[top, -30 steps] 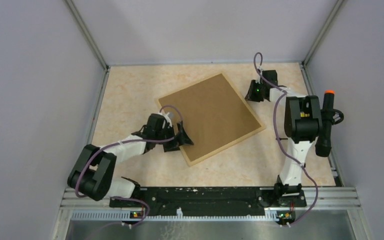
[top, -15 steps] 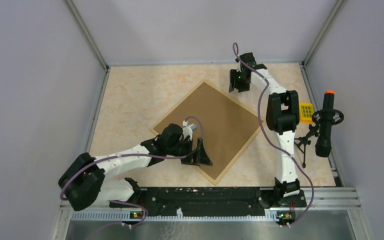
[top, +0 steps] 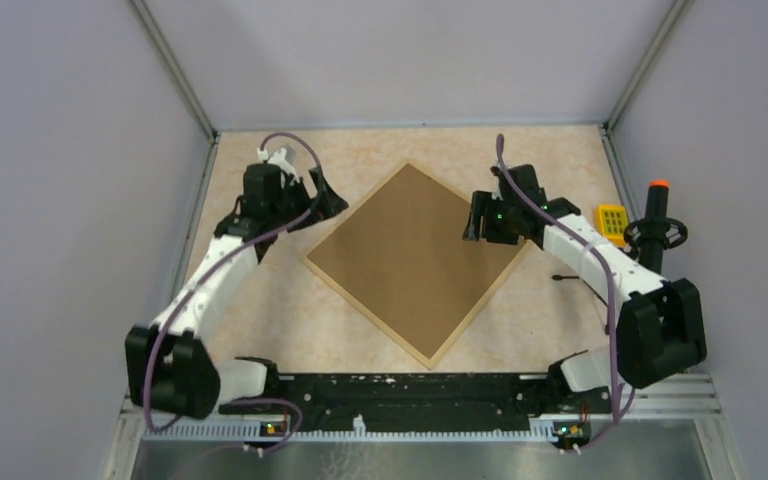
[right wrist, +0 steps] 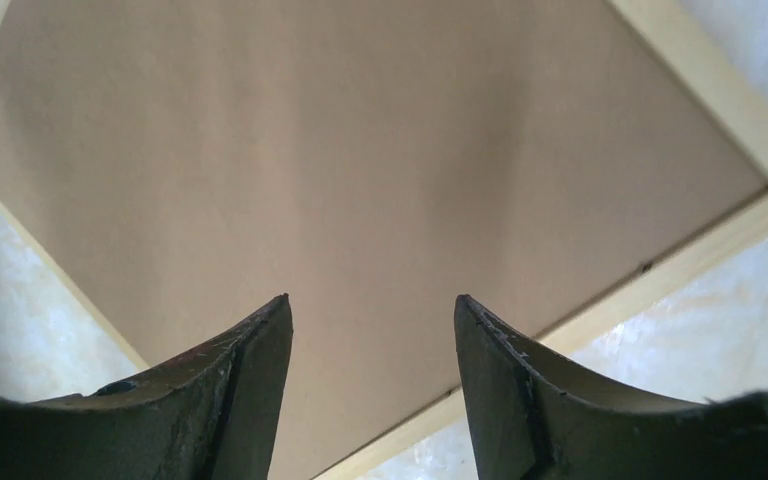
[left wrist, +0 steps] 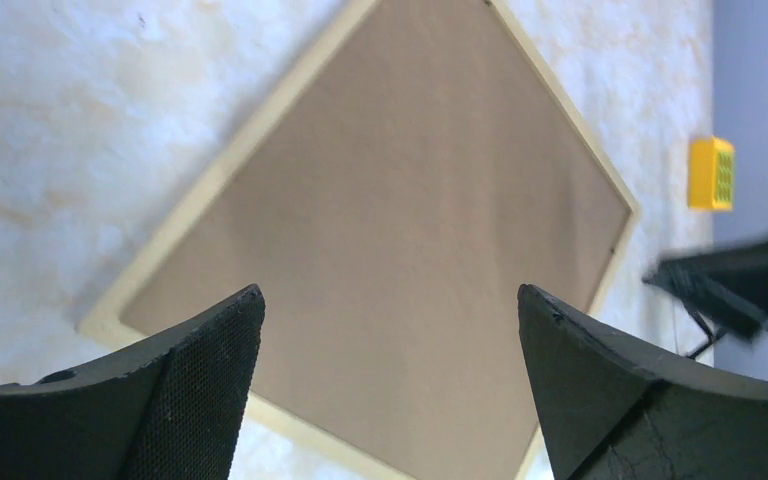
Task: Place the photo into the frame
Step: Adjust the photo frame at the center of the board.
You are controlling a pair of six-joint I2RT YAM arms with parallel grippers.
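Observation:
The frame point(top: 365, 312) lies flat on the table, turned like a diamond, with the brown backing board point(top: 415, 255) filling its light wood moulding. The photo is hidden. My left gripper point(top: 322, 195) hovers off the frame's far-left edge, jaws wide open and empty; its wrist view looks down at the backing board point(left wrist: 400, 200) and moulding point(left wrist: 200, 190) past the open left gripper point(left wrist: 388, 292). My right gripper point(top: 475, 218) hangs over the board near the frame's right corner, open with nothing between its fingers. The right wrist view shows the right gripper point(right wrist: 371, 298) above the board point(right wrist: 360, 150) and moulding point(right wrist: 660, 265).
A small yellow block point(top: 613, 220) lies on the table right of the frame, also seen as the yellow block point(left wrist: 712, 173). A black tool with an orange tip point(top: 654, 230) stands on a small tripod at the right edge. Grey walls enclose the table on three sides.
The frame turned into a diamond. My left arm swung from the frame's near edge to its far-left side. My right arm came forward from the back to the right corner, jaws opening.

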